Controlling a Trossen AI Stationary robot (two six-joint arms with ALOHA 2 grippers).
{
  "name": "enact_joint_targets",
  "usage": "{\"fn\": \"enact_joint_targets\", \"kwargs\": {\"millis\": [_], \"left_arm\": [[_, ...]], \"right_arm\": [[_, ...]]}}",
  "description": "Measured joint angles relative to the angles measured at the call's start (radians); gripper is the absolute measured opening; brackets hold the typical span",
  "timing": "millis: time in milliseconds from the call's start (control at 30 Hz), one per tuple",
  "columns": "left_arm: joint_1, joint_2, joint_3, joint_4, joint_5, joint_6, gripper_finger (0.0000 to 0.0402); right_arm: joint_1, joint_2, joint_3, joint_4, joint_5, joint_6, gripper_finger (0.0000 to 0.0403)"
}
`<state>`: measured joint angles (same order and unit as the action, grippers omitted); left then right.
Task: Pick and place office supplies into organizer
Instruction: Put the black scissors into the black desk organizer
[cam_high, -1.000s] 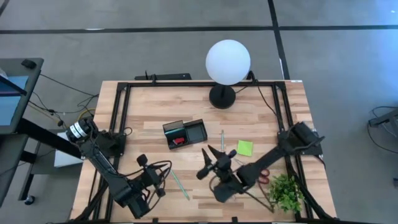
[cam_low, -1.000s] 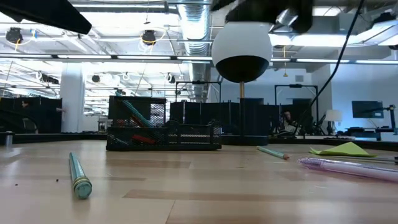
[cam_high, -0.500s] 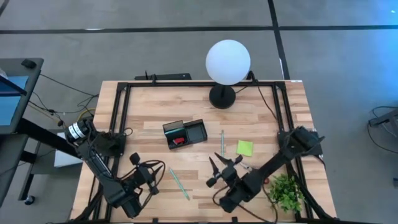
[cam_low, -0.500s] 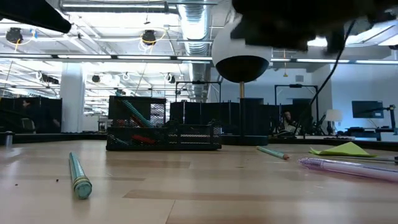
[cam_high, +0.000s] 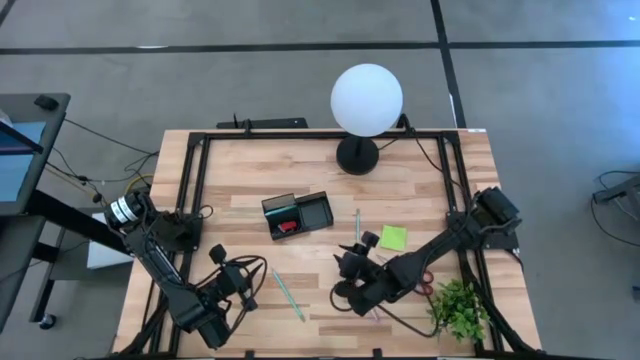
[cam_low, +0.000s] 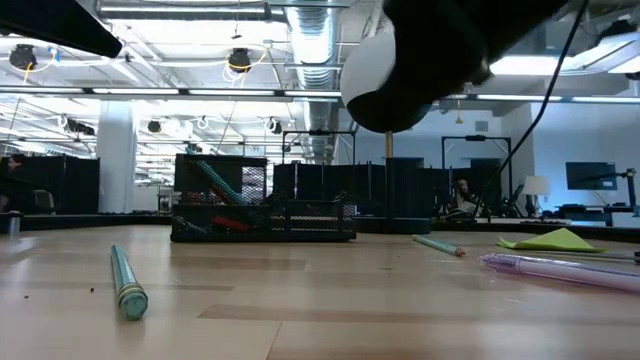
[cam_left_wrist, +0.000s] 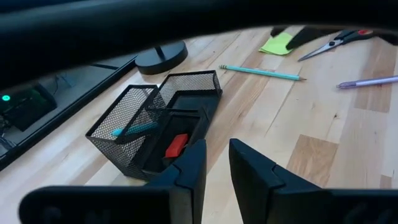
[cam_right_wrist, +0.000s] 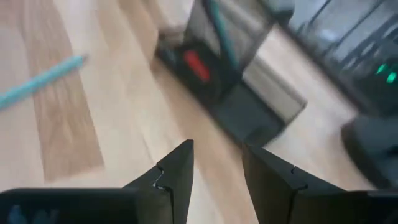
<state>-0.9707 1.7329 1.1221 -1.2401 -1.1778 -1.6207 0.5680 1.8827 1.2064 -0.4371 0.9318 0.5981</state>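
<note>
The black mesh organizer (cam_high: 297, 213) stands mid-table with a teal pen and a red block (cam_left_wrist: 176, 144) in it. One teal pen (cam_high: 290, 295) lies near the front edge and a green pen (cam_high: 357, 225) lies right of the organizer. Beside that are the lime sticky pad (cam_high: 393, 237), a purple pen (cam_left_wrist: 370, 81) and the red-handled scissors (cam_high: 425, 285). My left gripper (cam_left_wrist: 214, 168) hovers at front left, pointing at the organizer; a narrow gap between its fingers holds nothing. My right gripper (cam_right_wrist: 217, 174) hangs open and empty in front of the sticky pad, facing the organizer (cam_right_wrist: 230, 81).
A white globe lamp (cam_high: 367, 98) stands on its black base (cam_high: 357, 155) at the far edge. A green plant (cam_high: 458, 305) sits at the front right corner. A black frame (cam_high: 195, 180) runs along the table's sides. Bare wood surrounds the teal pen between the organizer and the front edge.
My right gripper has rolled about its wrist and tipped downward, sinking a little; in the low view its dark bulk now covers more of the lamp globe. My left arm has drawn back slightly toward the table's left. No object has moved.
</note>
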Motion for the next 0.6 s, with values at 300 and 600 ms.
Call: {"fn": "enact_joint_targets", "kwargs": {"millis": [300,600], "left_arm": [[0.0,0.0,0.0,0.0,0.013,0.0,0.0065],[0.023,0.0,0.0,0.0,0.014,0.001,0.0065]], "right_arm": [[-0.021,0.02,0.0,-0.026,-0.307,0.107,0.0139],[-0.003,-0.007,0.127,-0.015,-0.205,0.002,0.0141]]}}
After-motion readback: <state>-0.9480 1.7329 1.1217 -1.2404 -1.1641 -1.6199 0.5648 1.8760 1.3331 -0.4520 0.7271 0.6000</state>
